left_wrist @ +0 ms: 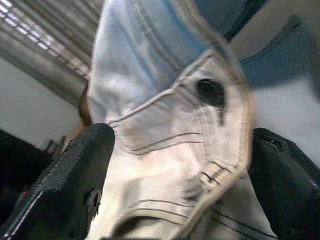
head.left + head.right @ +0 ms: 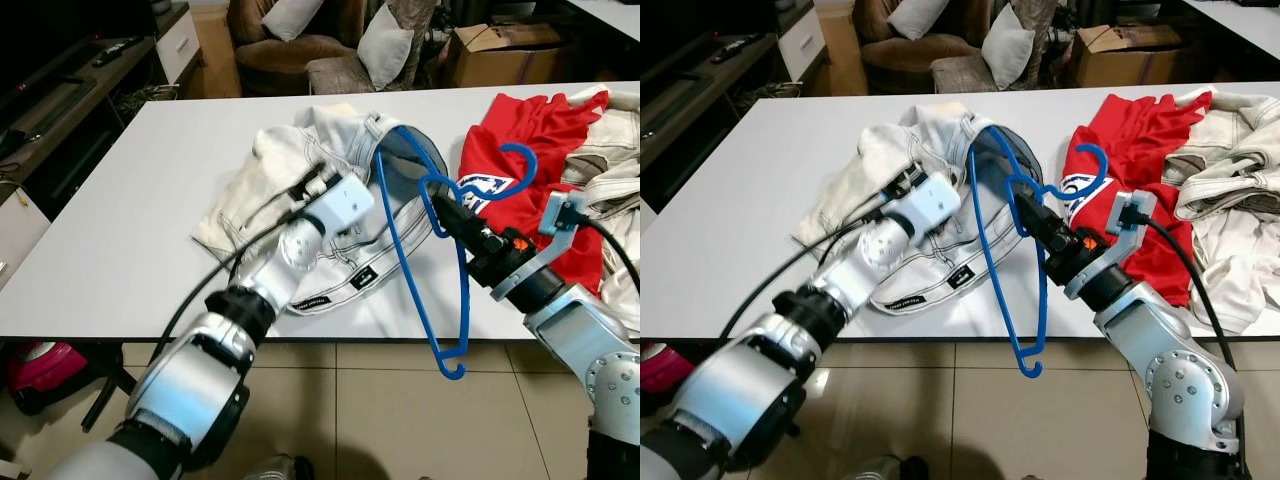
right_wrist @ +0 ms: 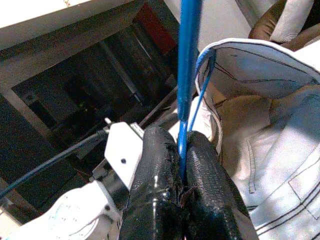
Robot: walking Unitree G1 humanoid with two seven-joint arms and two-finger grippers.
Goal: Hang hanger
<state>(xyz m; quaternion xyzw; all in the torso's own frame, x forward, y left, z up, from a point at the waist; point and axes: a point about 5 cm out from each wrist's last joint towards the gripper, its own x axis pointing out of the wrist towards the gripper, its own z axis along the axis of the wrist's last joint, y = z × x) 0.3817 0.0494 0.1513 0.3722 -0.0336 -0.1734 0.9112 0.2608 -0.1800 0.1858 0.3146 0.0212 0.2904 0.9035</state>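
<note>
Right pincer point(image 3: 181, 150) clamping blue hanger point(image 2: 400, 250), left pincer point(image 1: 175, 165) open around white jeans point(image 2: 300, 170), red shirt point(image 2: 530, 130) beside

hanger point(image 2: 400, 250): glossy blue plastic | jeans point(image 2: 300, 180): white stitched cloth | table point(image 2: 130, 200): smooth matt white

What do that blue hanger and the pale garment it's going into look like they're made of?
The blue hanger looks like thin wire with a glossy blue coating, or perhaps plastic: slim, evenly coloured, slightly shiny. The pale garment looks like off-white denim or heavy cotton: matte, with dark contrast stitching, doubled seams and a buttonhole.
</note>
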